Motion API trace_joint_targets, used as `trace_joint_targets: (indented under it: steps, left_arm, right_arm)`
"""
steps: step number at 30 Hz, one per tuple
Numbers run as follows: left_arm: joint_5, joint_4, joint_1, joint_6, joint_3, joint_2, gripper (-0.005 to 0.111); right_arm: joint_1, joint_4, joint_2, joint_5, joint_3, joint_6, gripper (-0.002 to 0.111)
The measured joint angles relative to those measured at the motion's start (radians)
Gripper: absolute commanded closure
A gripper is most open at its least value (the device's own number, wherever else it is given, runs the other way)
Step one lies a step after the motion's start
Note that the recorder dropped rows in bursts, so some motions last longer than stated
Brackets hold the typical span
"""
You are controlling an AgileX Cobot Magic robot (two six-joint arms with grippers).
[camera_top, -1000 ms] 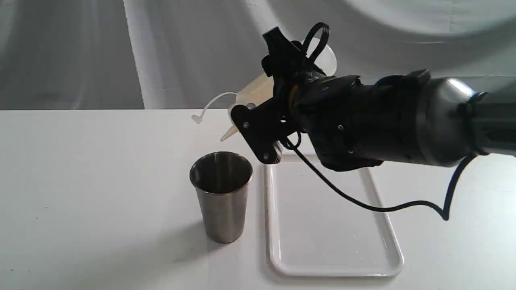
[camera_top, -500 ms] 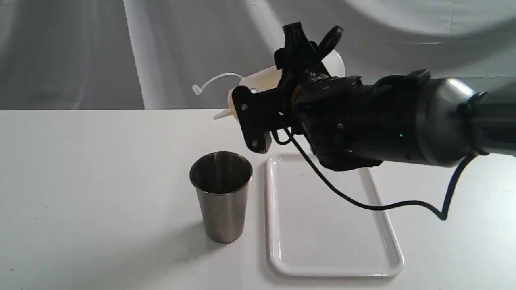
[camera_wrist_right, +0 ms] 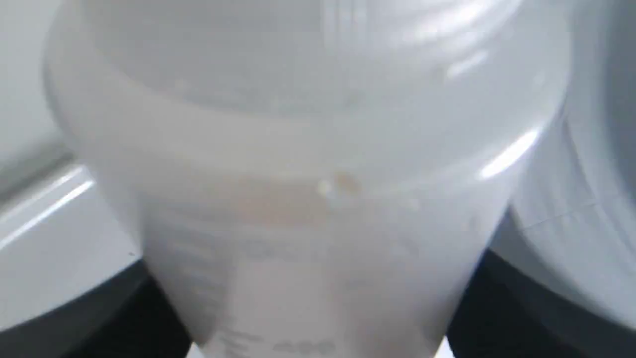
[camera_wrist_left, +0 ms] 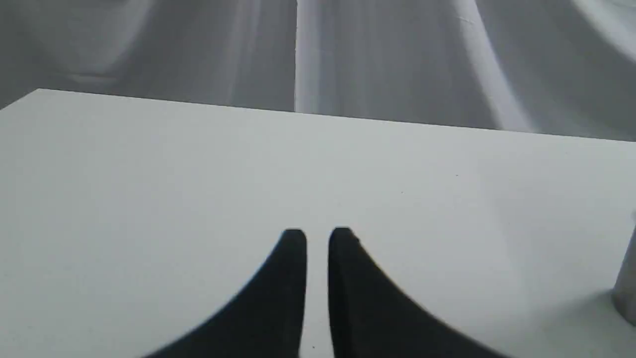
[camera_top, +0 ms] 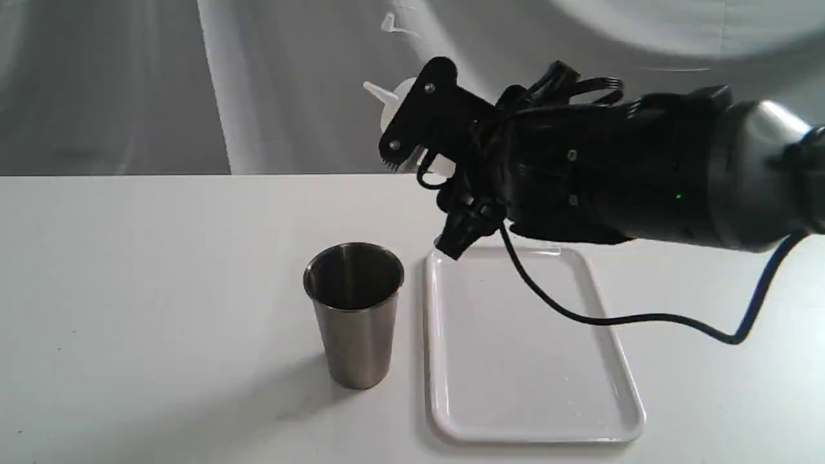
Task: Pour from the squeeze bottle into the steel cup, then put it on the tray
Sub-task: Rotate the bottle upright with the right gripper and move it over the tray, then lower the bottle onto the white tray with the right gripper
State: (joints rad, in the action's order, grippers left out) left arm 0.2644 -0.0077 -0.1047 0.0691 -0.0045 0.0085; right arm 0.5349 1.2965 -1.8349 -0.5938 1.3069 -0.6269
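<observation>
- White table [camera_top: 161, 290] fills the lower part of the scene, with pale grey cloth [camera_top: 129, 84] hanging behind its far edge.
- Black and silver, the right arm [camera_top: 644, 187] reaches in from the right, high over the far end of the tray.
- The tray [camera_top: 430, 361], flat white plastic with a low rim, lies on the table right of centre, its long side running near to far.
- The squeeze bottle [camera_top: 394, 106] is off the table, in the air above and beyond the far left corner of the tray. Its cone nozzle [camera_top: 374, 90] points up and to the left. Most of its body is hidden behind a black finger plate. In the right wrist view it fills the picture, whitish, with a faint tan band inside.
- The right gripper [camera_top: 435, 177] is clamped on the squeeze bottle, a dark finger on either side of its body.
- The steel cup [camera_top: 356, 322] stands upright on the table just left of the tray, not touching it. Its inside is dark and what it holds cannot be told.
- The left gripper [camera_wrist_left: 317, 238] hangs over bare table, its tips drawn almost together with only a thin slit between them and nothing in it.
- A thin black cable [camera_top: 580, 316] loops down from the right arm over the tray.
</observation>
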Motion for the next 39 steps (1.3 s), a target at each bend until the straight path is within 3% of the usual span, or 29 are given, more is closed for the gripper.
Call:
trace_joint_targets:
  steps: [10,18,20,25,31,39]
  left_arm:
    - [0.0,0.0,0.0,0.0,0.0,0.0,0.098]
    - [0.0,0.0,0.0,0.0,0.0,0.0,0.098]
    - [0.0,0.0,0.0,0.0,0.0,0.0,0.098]
    - [0.0,0.0,0.0,0.0,0.0,0.0,0.098]
    - [0.0,0.0,0.0,0.0,0.0,0.0,0.098]
    - [0.0,0.0,0.0,0.0,0.0,0.0,0.098]
  right_arm:
    - [-0.024,-0.354,0.046,0.047,0.002,-0.188,0.108]
    - [-0.039,-0.392,0.046,0.101,-0.064,-0.26,0.108]
    - [-0.039,-0.349,0.046,0.135,-0.096,-0.335,0.108]
    - [-0.039,-0.016,0.046,0.194,-0.191,-0.749,0.108]
    - [-0.041,0.354,0.046,0.104,-0.288,-1.232,0.108]
    - [-0.053,0.415,0.046,0.054,-0.299,-1.39,0.108]
